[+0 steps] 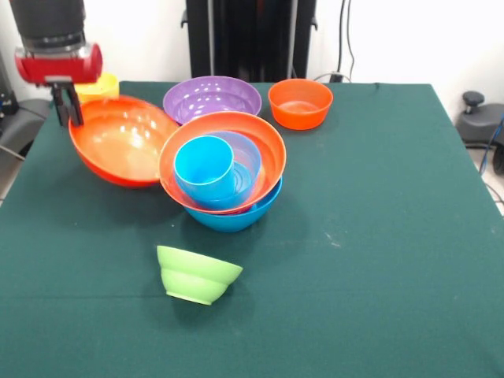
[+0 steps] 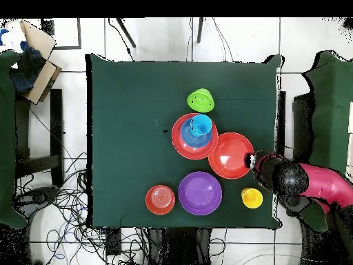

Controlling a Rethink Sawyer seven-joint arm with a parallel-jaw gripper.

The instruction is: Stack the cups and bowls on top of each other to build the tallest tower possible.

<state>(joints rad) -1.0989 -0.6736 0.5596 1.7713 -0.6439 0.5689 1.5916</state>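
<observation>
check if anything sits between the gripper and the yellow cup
Nothing visible does. The gripper hangs at the rim of the tilted large orange bowl, and the yellow cup stands right beside it near the table's edge. The front view shows the cup just behind the gripper, partly hidden by it.

Front camera low across table (image 1: 378, 236), overhead straight down, both sharing tabletop

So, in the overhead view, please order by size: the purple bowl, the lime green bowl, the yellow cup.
1. purple bowl, clearly largest
2. lime green bowl
3. yellow cup, only slightly smaller than the green bowl
</observation>
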